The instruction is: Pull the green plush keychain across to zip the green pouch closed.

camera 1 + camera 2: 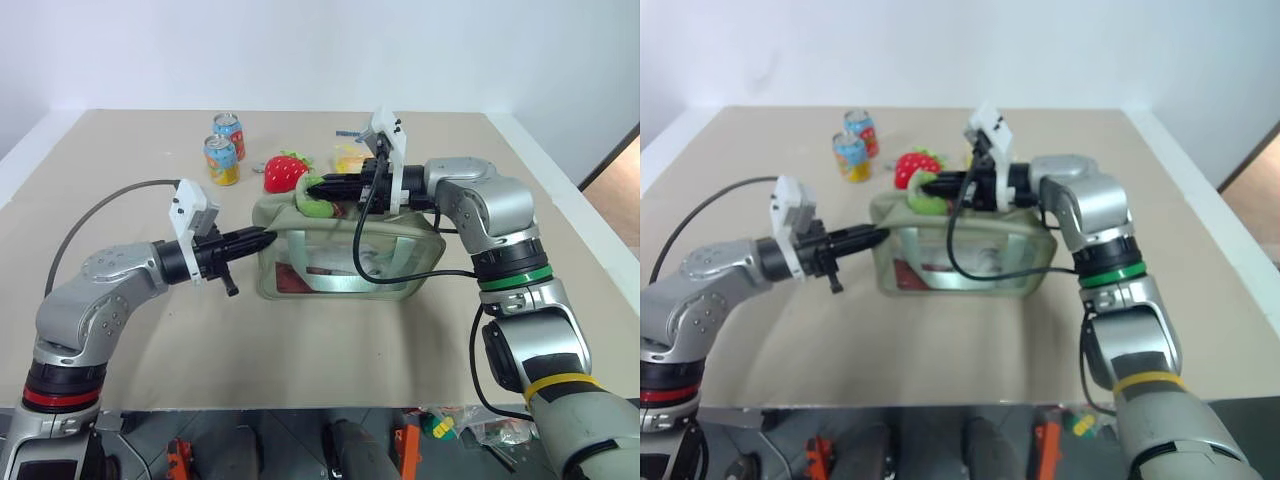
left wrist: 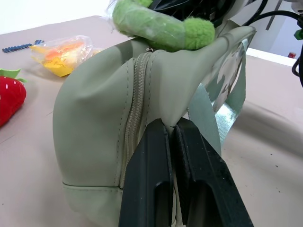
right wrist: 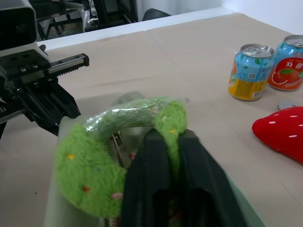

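Nearest the camera, at the lower left of the left eye view, the left claw [image 1: 262, 238] reaches toward the centre of the frame and is pinched tight on the left end of the green pouch [image 1: 345, 262]. From the left wrist, its two black fingers [image 2: 151, 175] are pressed together on a fold of the pouch's fabric just beside the zipper seam.

At mid frame the pouch sits on the tan counter [image 1: 150, 330], its long axis running left to right across the picture, with a clear side window facing the camera and a green webbing strap down its front.

On the pouch's upper left corner lies the green plush keychain [image 1: 316, 207], a lime ring with small pink and yellow specks. The right claw [image 1: 312, 187] comes in from the right side of the frame, pointing left, and is closed on this ring; the right wrist view shows a strand of plush squeezed between the two dark fingers [image 3: 147, 179], the rest of the loop curving away over the pouch's end.

Farther back stand a red strawberry toy [image 1: 285, 172] just behind the pouch, a yellow packet [image 1: 350, 158] to its right, and two drink cans [image 1: 223, 150] to its left, toward the upper centre.
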Motion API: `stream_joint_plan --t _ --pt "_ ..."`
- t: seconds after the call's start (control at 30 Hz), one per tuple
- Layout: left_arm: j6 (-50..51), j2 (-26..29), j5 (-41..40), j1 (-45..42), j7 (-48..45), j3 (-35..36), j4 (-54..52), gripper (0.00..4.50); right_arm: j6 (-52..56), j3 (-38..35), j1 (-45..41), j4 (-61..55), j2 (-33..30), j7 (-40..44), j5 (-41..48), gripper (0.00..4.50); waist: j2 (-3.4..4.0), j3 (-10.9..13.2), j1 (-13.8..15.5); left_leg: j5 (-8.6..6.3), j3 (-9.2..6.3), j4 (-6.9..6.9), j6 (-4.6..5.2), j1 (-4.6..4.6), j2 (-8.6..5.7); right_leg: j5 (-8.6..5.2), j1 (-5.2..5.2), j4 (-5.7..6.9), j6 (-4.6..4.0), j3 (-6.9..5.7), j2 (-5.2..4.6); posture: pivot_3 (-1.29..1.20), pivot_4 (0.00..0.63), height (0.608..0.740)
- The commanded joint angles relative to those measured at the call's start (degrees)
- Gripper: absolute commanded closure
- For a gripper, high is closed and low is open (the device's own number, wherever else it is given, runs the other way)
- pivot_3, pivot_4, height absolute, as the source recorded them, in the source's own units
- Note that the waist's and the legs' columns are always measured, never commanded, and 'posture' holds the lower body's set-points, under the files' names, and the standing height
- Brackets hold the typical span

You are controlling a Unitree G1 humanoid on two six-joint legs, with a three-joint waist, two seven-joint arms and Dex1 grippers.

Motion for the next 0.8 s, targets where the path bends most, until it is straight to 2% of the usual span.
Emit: stream_joint_plan --t 0.03,0.2,0.4,0.5,0.8 --pt "-0.6 -0.7 0.9 -0.9 0.5 -0.9 0.2 4.5 -4.7 -5.4 0.1 -4.3 -0.4 0.4 2.7 4.49 0.0 0.0 0.1 0.0 -0.02 0.01 0.0 -0.01 0.0 0.0 0.0 0.0 0.0 -0.02 0.0 0.0 0.15 0.74" --pt "-0.5 -1.8 1.0 -1.7 1.7 -0.3 0.1 4.5 -9.9 -11.0 1.3 -8.1 -3.1 -0.1 4.2 4.49 0.0 0.0 0.1 0.0 -0.07 0.02 0.0 -0.05 -0.01 0.0 0.01 -0.02 0.01 -0.06 -0.01 0.0 0.15 0.74" --pt "-1.0 -4.4 2.0 -3.1 6.2 0.8 -0.1 4.5 -14.4 -16.0 7.3 -10.3 -11.8 1.0 3.9 4.49 0.0 0.0 0.3 0.0 -0.11 0.02 0.0 -0.08 -0.04 -0.01 0.03 -0.05 0.02 -0.08 -0.05 0.0 0.15 0.74" --pt "-0.5 -6.1 1.3 -3.5 8.2 1.7 -0.2 4.5 -17.1 -17.2 11.5 -10.3 -15.8 0.1 2.1 4.49 0.01 0.0 0.2 0.0 -0.11 0.02 0.0 -0.07 -0.04 -0.01 0.02 -0.05 0.01 -0.08 -0.03 0.0 0.15 0.74" --pt "-0.9 -5.8 2.2 -2.7 7.9 1.1 -1.5 4.5 -25.6 -20.2 19.4 -6.2 -25.3 -4.2 -4.7 4.49 0.07 0.0 -0.2 0.02 -0.09 0.01 0.02 0.02 -0.03 0.01 0.01 0.01 -0.01 -0.01 0.04 0.0 0.15 0.74"
